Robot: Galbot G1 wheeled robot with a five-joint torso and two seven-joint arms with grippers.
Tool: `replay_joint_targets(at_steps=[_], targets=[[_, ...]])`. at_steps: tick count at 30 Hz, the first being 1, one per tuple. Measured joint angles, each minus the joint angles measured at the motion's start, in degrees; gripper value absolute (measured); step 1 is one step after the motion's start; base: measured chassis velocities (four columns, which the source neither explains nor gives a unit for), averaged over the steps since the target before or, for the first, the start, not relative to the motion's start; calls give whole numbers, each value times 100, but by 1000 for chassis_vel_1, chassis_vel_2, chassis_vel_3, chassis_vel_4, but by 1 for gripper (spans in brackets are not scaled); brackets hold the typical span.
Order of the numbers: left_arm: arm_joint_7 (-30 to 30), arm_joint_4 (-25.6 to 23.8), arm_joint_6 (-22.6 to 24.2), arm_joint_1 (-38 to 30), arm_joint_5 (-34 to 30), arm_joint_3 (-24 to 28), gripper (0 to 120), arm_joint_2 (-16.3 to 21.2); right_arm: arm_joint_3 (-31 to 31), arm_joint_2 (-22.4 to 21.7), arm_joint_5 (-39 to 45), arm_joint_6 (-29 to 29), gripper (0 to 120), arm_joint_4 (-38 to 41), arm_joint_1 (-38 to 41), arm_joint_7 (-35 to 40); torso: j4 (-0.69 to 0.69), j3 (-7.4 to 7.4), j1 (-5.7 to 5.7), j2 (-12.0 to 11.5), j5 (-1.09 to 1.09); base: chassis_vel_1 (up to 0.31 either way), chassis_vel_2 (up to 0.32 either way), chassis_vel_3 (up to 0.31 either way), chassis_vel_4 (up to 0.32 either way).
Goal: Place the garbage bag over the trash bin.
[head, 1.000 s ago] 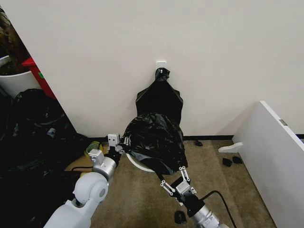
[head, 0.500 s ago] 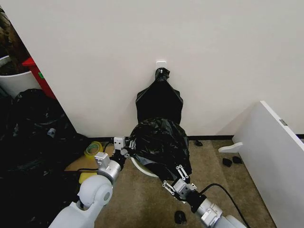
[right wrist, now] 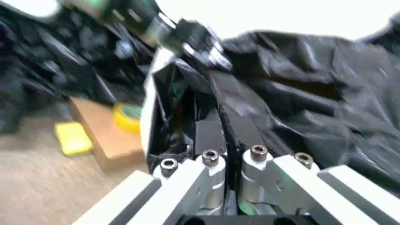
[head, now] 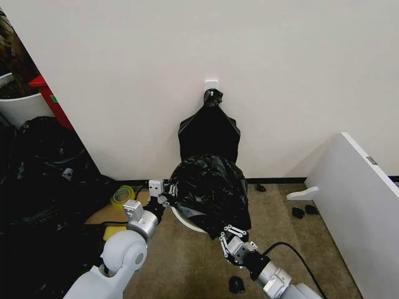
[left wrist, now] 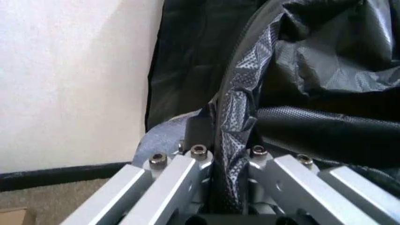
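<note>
The glossy black garbage bag (head: 209, 187) is draped over the top of the trash bin, whose cream-white rim (head: 184, 220) shows below the bag's hem. My left gripper (head: 166, 190) holds the bag's edge on the bin's left side; in the left wrist view the plastic (left wrist: 234, 117) is pinched in the left gripper (left wrist: 224, 138). My right gripper (head: 232, 234) is at the bag's lower front hem, shut on a fold of it. In the right wrist view, the right gripper (right wrist: 225, 129) clamps the plastic beside the bin's rim (right wrist: 150, 105).
A matte black knotted bundle (head: 209, 131) hangs on the wall behind the bin. A heap of black bags (head: 37, 180) fills the left side. A yellow tape roll (head: 123, 194) and cardboard (head: 98, 216) lie left of the bin. A white panel (head: 361, 199) stands at the right.
The bag has shifted right and lower over the bin with my left gripper. My right gripper's fingers, spread open a second ago, have shut on the bag's lower hem.
</note>
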Motion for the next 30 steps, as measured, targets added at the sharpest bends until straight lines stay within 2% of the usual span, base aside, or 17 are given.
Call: replay_joint_targets(at_steps=[5, 14, 20, 23, 26, 28, 30], targets=[[-84, -84, 38, 25, -165, 0, 1, -34, -8, 146, 76, 581, 0, -242, 1, -688, 0, 0, 0, 0, 0, 0, 0, 0, 0], [-186, -142, 116, -17, -369, -3, 1, -66, 50, 281, -138, 1199, 0, -592, 57, -1038, 0, 0, 0, 0, 0, 0, 0, 0, 0], [-187, -84, 120, -35, -370, 3, 1, -65, 47, 290, -136, 1301, 0, -605, 58, -1057, 0, 0, 0, 0, 0, 0, 0, 0, 0], [-187, -66, 121, -41, -366, 18, 1, -87, 48, 294, -132, 1297, 11, -610, 77, -1041, 0, 0, 0, 0, 0, 0, 0, 0, 0], [-187, -61, 122, -43, -364, 20, 1, -90, 59, 301, -136, 1292, 17, -623, 87, -1041, 0, 0, 0, 0, 0, 0, 0, 0, 0], [-187, -60, 122, -45, -364, 20, 1, -90, 60, 304, -136, 1292, 16, -630, 90, -1048, 0, 0, 0, 0, 0, 0, 0, 0, 0], [-190, -60, 124, -49, -366, 18, 1, -92, 65, 327, -134, 1295, 8, -640, 107, -1122, 0, 0, 0, 0, 0, 0, 0, 0, 0]])
